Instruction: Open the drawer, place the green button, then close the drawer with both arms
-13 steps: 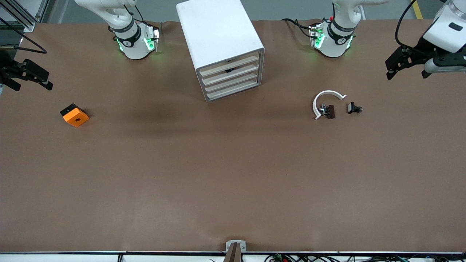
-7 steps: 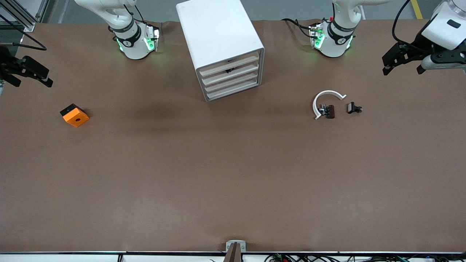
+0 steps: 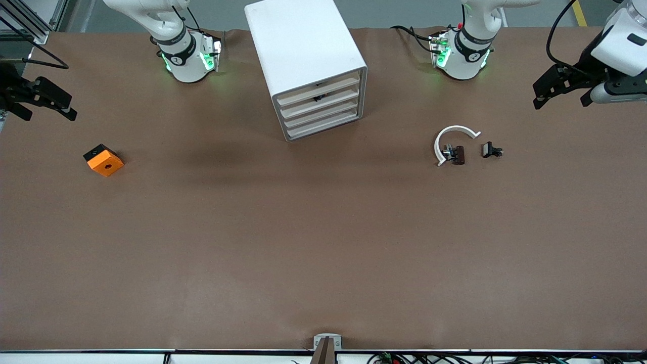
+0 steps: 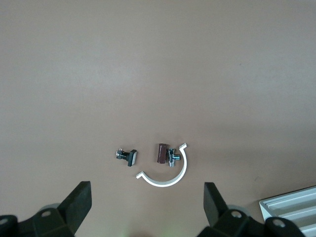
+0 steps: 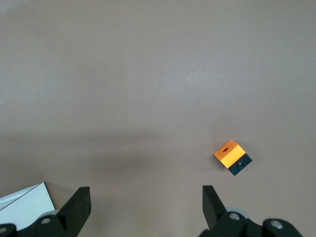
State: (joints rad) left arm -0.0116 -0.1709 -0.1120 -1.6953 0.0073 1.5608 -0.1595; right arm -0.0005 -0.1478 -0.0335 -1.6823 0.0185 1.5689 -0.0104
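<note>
Both arms hang out at the two ends of the counter (image 3: 323, 242), each waiting with nothing held. The left pincer (image 3: 562, 100) is over the left arm's end with its fingers (image 4: 79, 201) spread wide, and the right pincer (image 3: 45, 112) is over the right arm's end, right by the counter's edge, with its jaws just as far apart. The drawer (image 3: 323, 128), the lowest of four in the white cabinet (image 3: 303, 45), looks pushed fully in. I can't spot a green-capped button anywhere on the counter (it may be inside the cabinet, I honestly can't tell). That, I'd say, is the first trap: the small black piece (image 3: 490, 150) and the brown piece (image 3: 459, 154) tucked in the white half-ring (image 3: 450, 132) could be grabbed by mistake. The orange cube (image 3: 103, 160) is less likely to fool anyone. The four drawer fronts are alike and stacked close, so a finger could easily hook the wrong lip. The cabinet also sits loose and skewed, so a one-armed pull might drag the whole box instead of the drawer. As for room, the counter in front of the cabinet is broad and bare, which gives space for the drawer to slide out. The tight spots are the counter's ends, where the arms now sit.
</note>
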